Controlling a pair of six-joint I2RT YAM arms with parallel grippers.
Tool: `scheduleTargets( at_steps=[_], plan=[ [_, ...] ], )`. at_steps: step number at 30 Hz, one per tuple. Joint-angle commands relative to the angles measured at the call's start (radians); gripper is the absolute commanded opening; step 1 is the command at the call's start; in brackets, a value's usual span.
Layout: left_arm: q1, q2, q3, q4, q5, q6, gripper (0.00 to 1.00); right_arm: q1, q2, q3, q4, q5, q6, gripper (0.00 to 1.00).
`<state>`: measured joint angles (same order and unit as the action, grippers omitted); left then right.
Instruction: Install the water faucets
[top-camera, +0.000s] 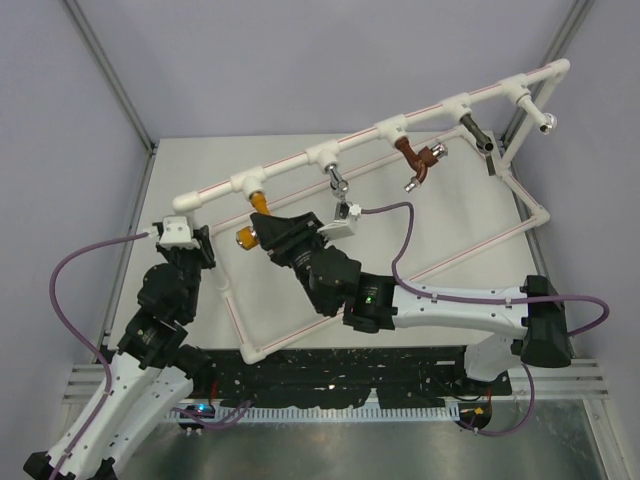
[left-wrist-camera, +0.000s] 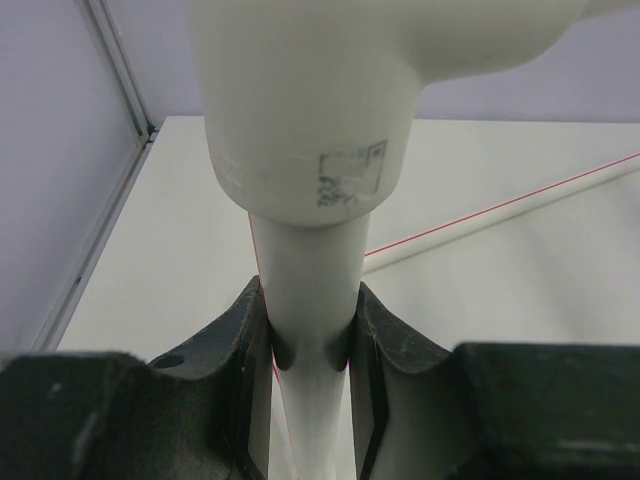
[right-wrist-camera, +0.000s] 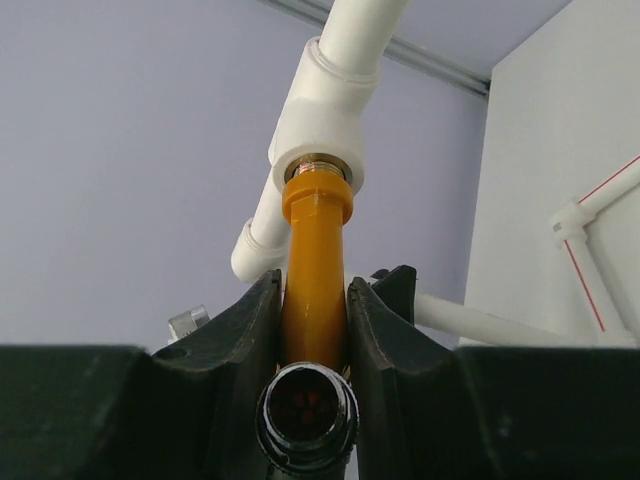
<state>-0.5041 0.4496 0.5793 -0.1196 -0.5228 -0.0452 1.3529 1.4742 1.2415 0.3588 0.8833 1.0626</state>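
Observation:
An orange-yellow water faucet (top-camera: 256, 202) hangs from the leftmost tee (top-camera: 249, 183) of the white pipe frame. In the right wrist view its orange body (right-wrist-camera: 316, 225) runs up into the white tee (right-wrist-camera: 320, 130), with its dark spout mouth (right-wrist-camera: 307, 415) nearest the camera. My right gripper (top-camera: 258, 228) (right-wrist-camera: 314, 295) is shut on the faucet body, fingers on both sides. My left gripper (top-camera: 186, 233) (left-wrist-camera: 310, 315) is shut on the frame's upright white pipe (left-wrist-camera: 306, 255), just below an elbow fitting (left-wrist-camera: 300, 100). The faucet's knob shows just past my right gripper in the top external view.
Along the top pipe hang a silver tap (top-camera: 338, 185), a reddish-brown tap (top-camera: 415, 162), a dark grey tap (top-camera: 478, 133) and a silver tap (top-camera: 541, 120). The frame's lower white pipes (top-camera: 470, 250) cross the table. Metal enclosure posts (top-camera: 110, 75) stand at the back.

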Motion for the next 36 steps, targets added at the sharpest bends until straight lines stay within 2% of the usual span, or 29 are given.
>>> scheduleTargets(
  at_steps=[1,3,5,6,7,9,13,17,21,23,28,31,34,35,36],
  plan=[
    [-0.031,0.0,0.002,0.104,0.106,-0.004,0.0,-0.024,-0.04,-0.008,0.242,-0.087,0.281,0.05],
    [-0.031,0.001,0.002,0.104,0.104,-0.004,0.0,-0.026,-0.04,-0.02,0.265,-0.096,0.237,0.2],
    [-0.033,-0.002,0.002,0.104,0.103,-0.004,0.0,-0.026,-0.061,-0.028,0.221,-0.098,0.168,0.55],
    [-0.033,-0.002,0.002,0.104,0.101,-0.002,0.0,-0.026,-0.078,-0.037,0.221,-0.099,0.14,0.61],
    [-0.031,0.0,0.002,0.104,0.102,-0.002,0.0,-0.026,-0.086,-0.059,0.223,-0.099,0.082,0.72],
    [-0.033,0.0,0.002,0.106,0.101,-0.001,0.0,-0.024,-0.124,-0.091,0.232,-0.098,-0.005,0.84],
    [-0.033,0.009,0.004,0.103,0.101,0.002,0.0,-0.023,-0.173,-0.134,0.252,-0.122,-0.136,0.99],
    [-0.03,0.014,0.005,0.101,0.099,0.005,0.0,-0.021,-0.233,-0.137,0.143,-0.132,-0.324,0.95],
    [-0.031,0.015,0.005,0.097,0.095,0.011,0.0,-0.024,-0.284,-0.084,-0.077,-0.124,-0.645,0.95],
    [-0.03,0.018,0.007,0.097,0.093,0.015,0.0,-0.02,-0.307,-0.039,-0.226,-0.139,-0.821,0.95],
    [-0.03,0.031,0.007,0.097,0.087,0.019,0.0,0.043,-0.339,0.053,-0.351,-0.176,-1.388,0.96],
    [-0.03,0.04,0.008,0.097,0.093,0.018,0.0,0.109,-0.299,0.128,-0.496,-0.221,-1.699,0.95],
    [-0.03,0.043,0.01,0.097,0.096,0.015,0.0,0.173,-0.232,0.148,-0.509,-0.166,-1.968,0.95],
    [-0.03,0.043,0.01,0.095,0.098,0.015,0.0,0.199,-0.223,0.136,-0.45,-0.149,-2.103,0.96],
    [-0.03,0.043,0.008,0.095,0.098,0.015,0.0,0.206,-0.2,0.109,-0.417,-0.111,-2.162,0.95]
  ],
)
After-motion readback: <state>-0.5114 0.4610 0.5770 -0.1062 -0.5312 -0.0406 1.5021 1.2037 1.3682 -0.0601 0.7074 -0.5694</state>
